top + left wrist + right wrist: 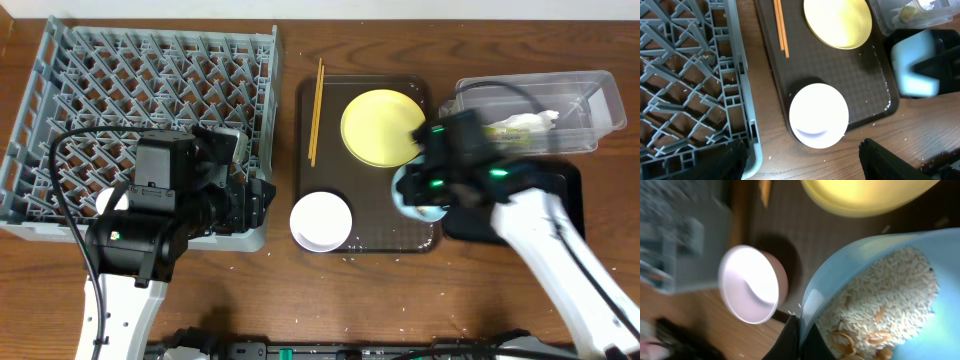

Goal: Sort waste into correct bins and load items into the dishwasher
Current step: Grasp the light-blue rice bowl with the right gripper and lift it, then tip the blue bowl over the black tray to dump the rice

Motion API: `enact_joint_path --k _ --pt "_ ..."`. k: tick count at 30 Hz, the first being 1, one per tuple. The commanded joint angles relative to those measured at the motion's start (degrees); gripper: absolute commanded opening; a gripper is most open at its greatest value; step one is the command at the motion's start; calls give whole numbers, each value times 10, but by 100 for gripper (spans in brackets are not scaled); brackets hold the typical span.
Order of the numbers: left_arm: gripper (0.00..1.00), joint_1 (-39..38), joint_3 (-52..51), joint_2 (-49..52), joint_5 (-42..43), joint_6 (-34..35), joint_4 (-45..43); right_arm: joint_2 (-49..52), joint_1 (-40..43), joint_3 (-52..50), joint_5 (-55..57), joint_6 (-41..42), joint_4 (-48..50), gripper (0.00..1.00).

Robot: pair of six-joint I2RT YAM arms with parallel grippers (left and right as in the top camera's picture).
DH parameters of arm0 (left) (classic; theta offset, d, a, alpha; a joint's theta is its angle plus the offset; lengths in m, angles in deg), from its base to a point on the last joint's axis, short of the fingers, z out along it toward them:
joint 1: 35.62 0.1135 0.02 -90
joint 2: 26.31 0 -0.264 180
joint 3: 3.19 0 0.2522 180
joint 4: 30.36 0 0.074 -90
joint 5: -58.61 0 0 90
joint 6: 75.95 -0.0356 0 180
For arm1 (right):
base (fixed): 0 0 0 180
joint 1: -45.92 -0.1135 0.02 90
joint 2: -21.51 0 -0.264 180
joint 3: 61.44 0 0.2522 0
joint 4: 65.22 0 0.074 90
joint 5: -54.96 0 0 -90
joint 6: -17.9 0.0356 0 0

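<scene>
The right claw (801,336) is clamped on the rim of the round light blue bowl (850,265), which is tilted over the dark brown serving tray (370,215) with whitish-tan rice scraps (885,295) inside. The clear rectangular plastic tub (590,95) holds a crumpled white paper napkin (520,124). The round yellow plate (382,127), the pale pink-white bowl (321,220) and the thin wooden chopsticks (316,110) lie on the brown tray. The left claw (802,152) hangs with its fingers apart beside the grey plastic dish rack (120,80).

Wooden table (300,300) carries grey dish rack (150,80), brown serving tray (372,205), clear tub (588,100), black tray (572,180).
</scene>
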Motion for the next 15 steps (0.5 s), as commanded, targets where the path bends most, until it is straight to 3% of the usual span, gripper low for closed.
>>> enact_joint_path --k 1,7,11,15 --pt "74 -3 13 2 3 -6 1 -50 80 11 -92 -45 -17 1" --pt "74 -3 13 2 3 -6 1 -53 219 -1 -156 -101 -51 1" --pt "78 -3 13 2 -3 -6 1 -28 302 -44 -330 -157 -12 1" --pt "78 -3 13 2 -3 -6 -1 1 369 -99 -437 -162 58 1"
